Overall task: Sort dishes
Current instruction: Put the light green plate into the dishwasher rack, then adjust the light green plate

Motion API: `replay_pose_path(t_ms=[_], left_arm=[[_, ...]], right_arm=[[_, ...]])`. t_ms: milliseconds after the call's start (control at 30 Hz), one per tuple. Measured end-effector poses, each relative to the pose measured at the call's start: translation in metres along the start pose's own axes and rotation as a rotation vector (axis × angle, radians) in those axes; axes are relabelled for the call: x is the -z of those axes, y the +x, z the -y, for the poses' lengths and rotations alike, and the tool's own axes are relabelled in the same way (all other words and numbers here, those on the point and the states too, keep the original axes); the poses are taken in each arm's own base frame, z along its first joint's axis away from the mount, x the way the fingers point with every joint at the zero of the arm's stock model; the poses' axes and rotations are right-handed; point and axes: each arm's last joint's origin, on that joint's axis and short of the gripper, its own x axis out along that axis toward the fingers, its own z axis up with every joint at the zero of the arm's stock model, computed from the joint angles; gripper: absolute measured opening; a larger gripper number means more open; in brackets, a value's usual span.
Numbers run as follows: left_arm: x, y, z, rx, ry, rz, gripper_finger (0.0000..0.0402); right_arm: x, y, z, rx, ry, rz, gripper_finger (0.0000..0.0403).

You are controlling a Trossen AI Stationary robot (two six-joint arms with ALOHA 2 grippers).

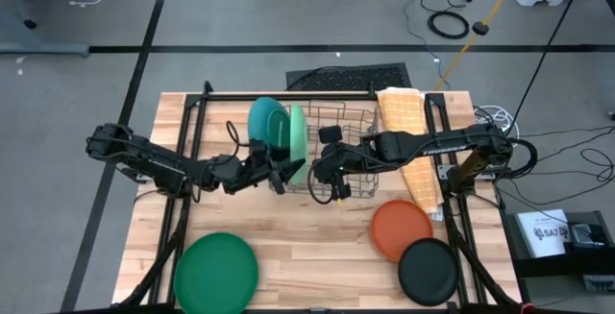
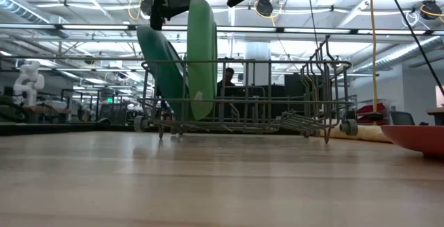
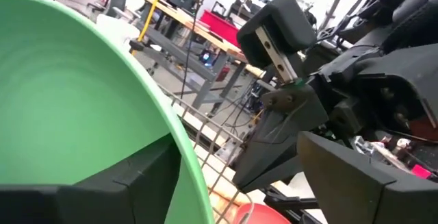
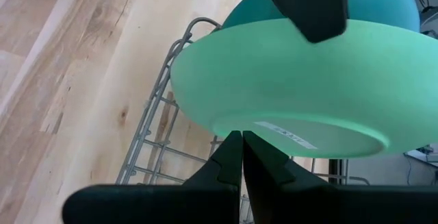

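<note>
Light green plate (image 1: 299, 132) standing upright in rack (image 1: 352, 181) beside teal plate (image 1: 266, 117); left gripper (image 1: 284, 174) jaws straddling its rim, apart; right gripper (image 1: 320, 168) jaws together.

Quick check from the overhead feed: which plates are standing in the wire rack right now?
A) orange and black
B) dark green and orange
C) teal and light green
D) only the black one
C: the teal plate and the light green plate stand on edge in the wire rack, while the dark green plate, orange plate and black plate lie flat on the table.
</note>
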Motion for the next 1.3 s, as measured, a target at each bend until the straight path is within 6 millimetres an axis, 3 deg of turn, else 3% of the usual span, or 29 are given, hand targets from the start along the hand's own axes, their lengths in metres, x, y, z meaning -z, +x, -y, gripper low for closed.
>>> replay_pose_path(t_ms=[600, 1033, 1300], left_arm=[[-0.011, -0.017, -0.005, -0.016, 0.373, -0.142, 0.0302], [-0.035, -0.035, 0.003, 0.049, 0.505, -0.096, 0.0302], [-0.060, -0.053, 0.009, 0.088, 0.500, -0.006, 0.0302]], right_arm=[[0.000, 0.000, 0.000, -0.001, -0.001, -0.002, 0.0004], [-0.001, 0.000, 0.001, 0.006, -0.010, 0.014, 0.0004], [-0.004, 0.004, 0.017, -0.013, -0.012, 0.100, 0.0004]])
